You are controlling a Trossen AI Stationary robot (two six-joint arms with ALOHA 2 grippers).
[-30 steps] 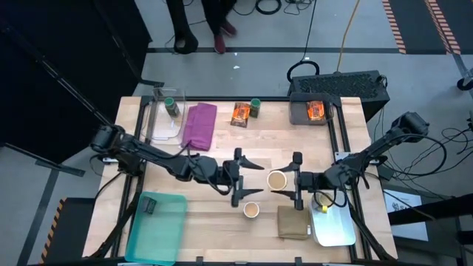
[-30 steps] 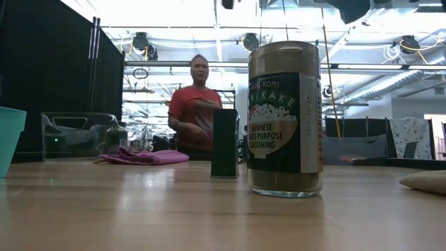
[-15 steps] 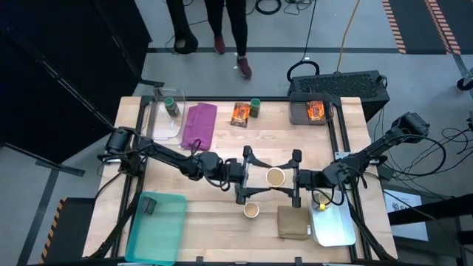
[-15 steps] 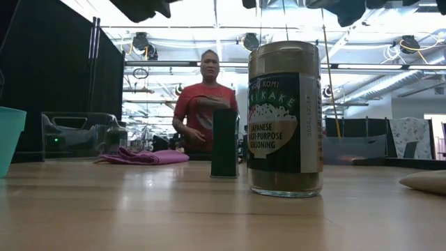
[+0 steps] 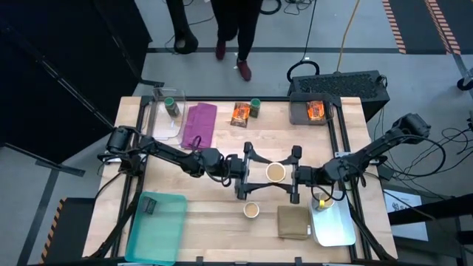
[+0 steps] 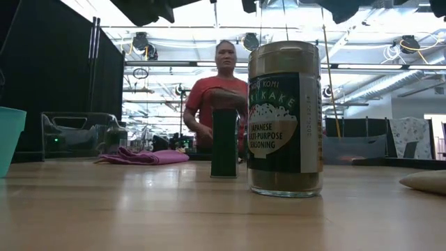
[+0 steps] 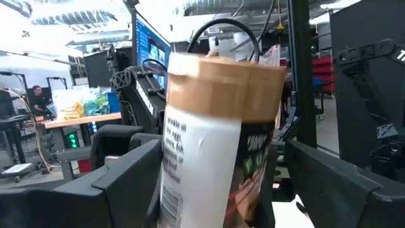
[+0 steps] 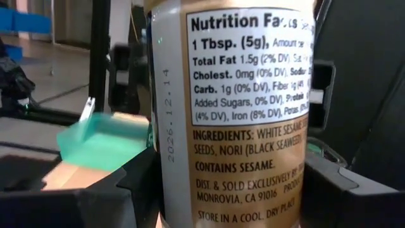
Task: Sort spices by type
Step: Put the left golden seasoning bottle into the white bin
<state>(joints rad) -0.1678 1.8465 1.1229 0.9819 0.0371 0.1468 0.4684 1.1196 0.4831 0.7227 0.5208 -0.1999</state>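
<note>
At mid-table, one round tan-topped seasoning jar (image 5: 276, 173) is clasped by the right gripper (image 5: 296, 174) and also bracketed by the left gripper (image 5: 246, 171), jaws wide (contact unclear); the other spices are largely unsorted.

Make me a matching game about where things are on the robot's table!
Things:
1. purple cloth
2. teal tray
3. olive folded cloth
4. tan-lidded seasoning jar

Places:
A. beside the white tray
B. between the left gripper and right gripper
C. beside the clear box
D. holding a dark block

Pairs: 1-C, 2-D, 3-A, 4-B
</note>
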